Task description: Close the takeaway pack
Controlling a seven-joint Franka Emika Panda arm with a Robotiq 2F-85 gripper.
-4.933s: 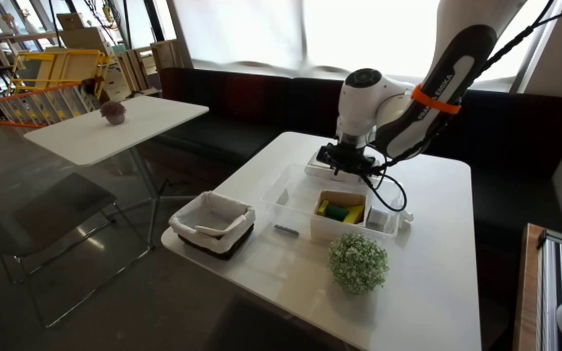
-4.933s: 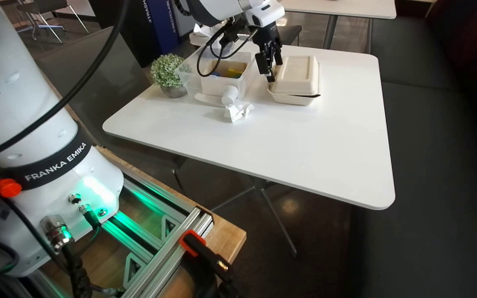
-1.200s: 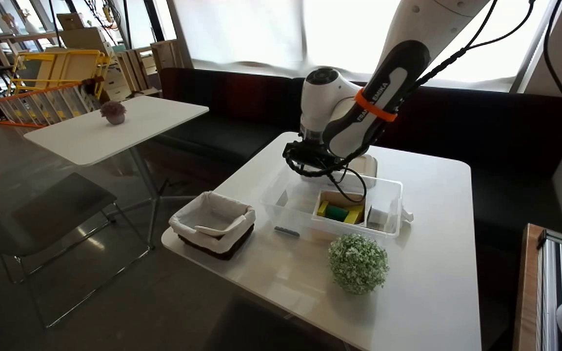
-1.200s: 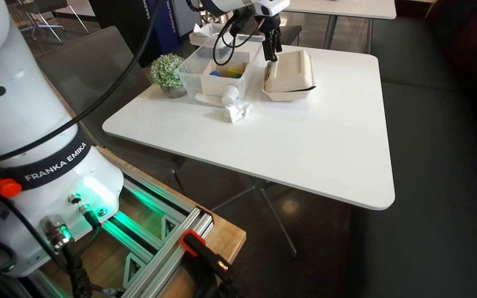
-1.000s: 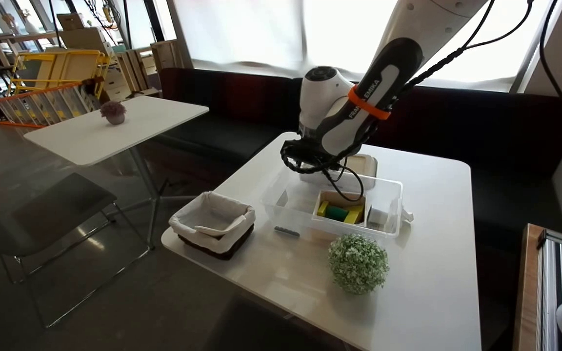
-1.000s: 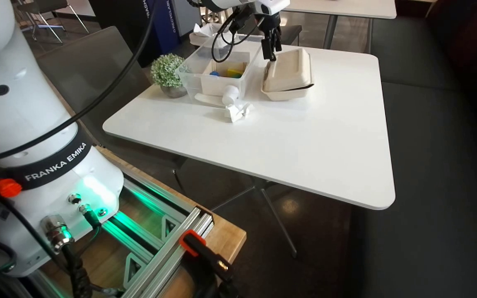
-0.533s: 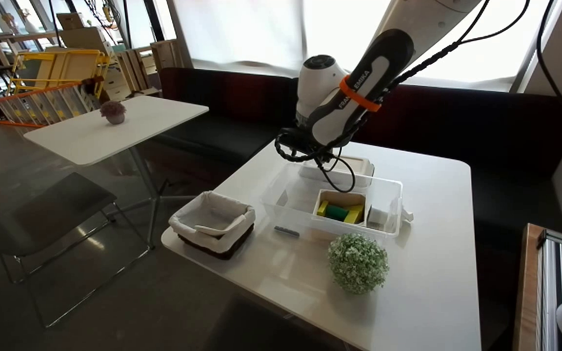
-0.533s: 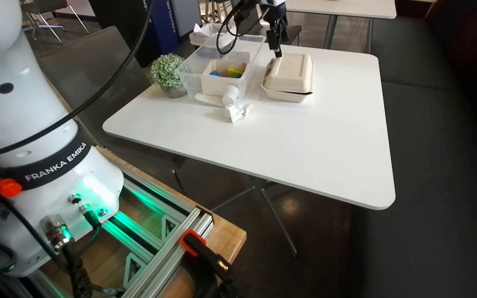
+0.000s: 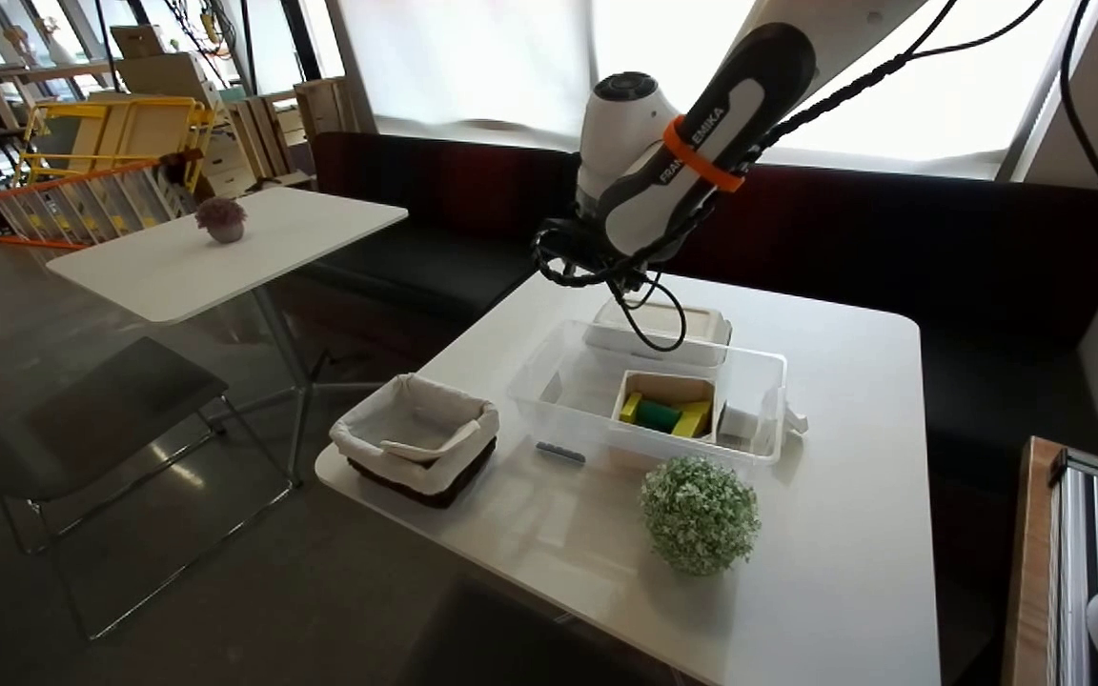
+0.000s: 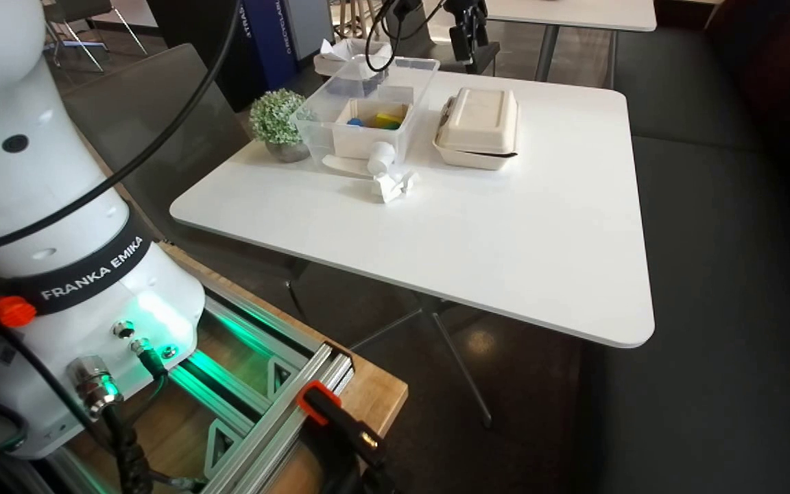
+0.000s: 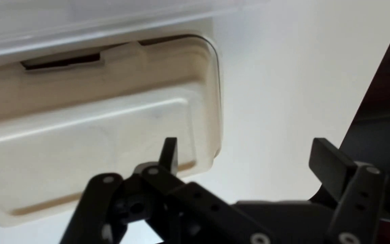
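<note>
The claw [image 11: 245, 149] has risen away from the takeaway pack [image 10: 484, 120], jaws wide apart; white table [image 10: 546, 226] stretches from there to its edges, a translucent bin [image 9: 582, 429] close alongside.

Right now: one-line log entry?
takeaway pack: lid down, gaps at rim | gripper: open, empty, clear of pack | plastic bin: beside pack

Takeaway pack [image 9: 660, 327], lid [image 9: 699, 320] down, behind clear bin [image 9: 587, 386]

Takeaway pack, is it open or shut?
Nearly shut: its lid is down, with dark gaps along one edge in the wrist view; latched, I cannot tell.
</note>
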